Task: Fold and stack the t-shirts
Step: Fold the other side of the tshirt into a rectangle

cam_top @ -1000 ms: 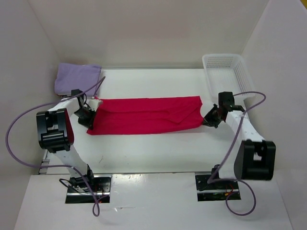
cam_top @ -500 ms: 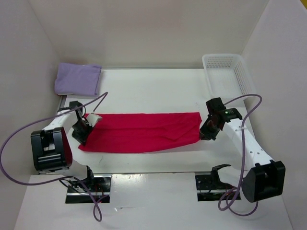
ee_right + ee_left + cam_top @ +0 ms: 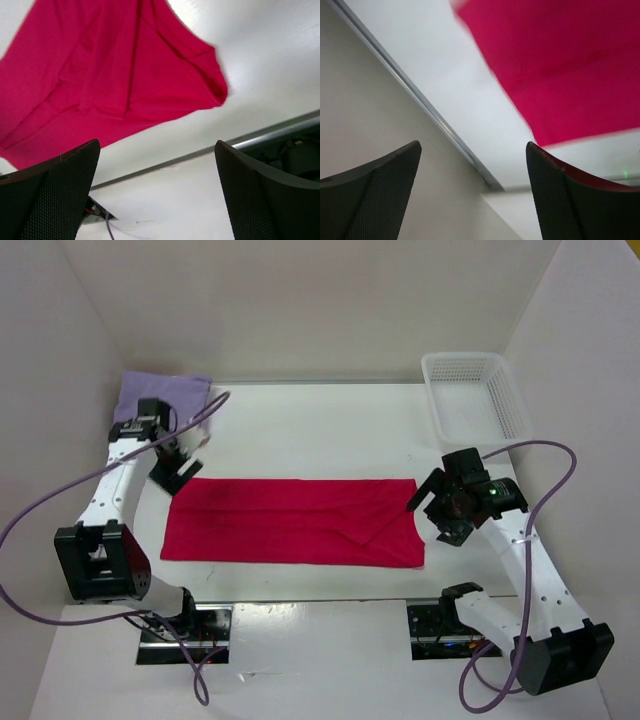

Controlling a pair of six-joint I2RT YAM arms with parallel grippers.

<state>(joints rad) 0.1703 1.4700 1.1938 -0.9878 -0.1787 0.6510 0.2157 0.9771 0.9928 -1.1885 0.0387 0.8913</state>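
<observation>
White walls enclose a white counter (image 3: 320, 430) on three sides.

Left tool (image 3: 178, 478): jaws spread wide with nothing between them, hovering just off the eleven o'clock corner of the red t-shirt (image 3: 290, 522). Its own camera shows wall, bare counter and a broad stretch of the red cloth beyond the fingers.

Right tool (image 3: 432, 520): jaws likewise wide apart and empty. It stands at the shirt's three o'clock end, close to the cloth but not gripping it.

Red t-shirt: lies flat at the counter's centre as a long band running nine to three o'clock. It has diagonal creases and a loose lip near the four o'clock corner.

Lavender t-shirt (image 3: 185, 392): folded, at the counter's eleven o'clock corner, well apart from the red one.

Basket (image 3: 440, 410): at one o'clock.

Assessment: the lengthwise fold appears done, and the end-over-end fold is likely next.

Recommendation: whichever short end is taken, pinch all layers together at the corner, not the top layer alone. Lift only enough to clear the counter. Carry the end across level so the edge runs straight, and align edges before letting go. The loose lip at four o'clock is the likely fault, so flatten it first.
</observation>
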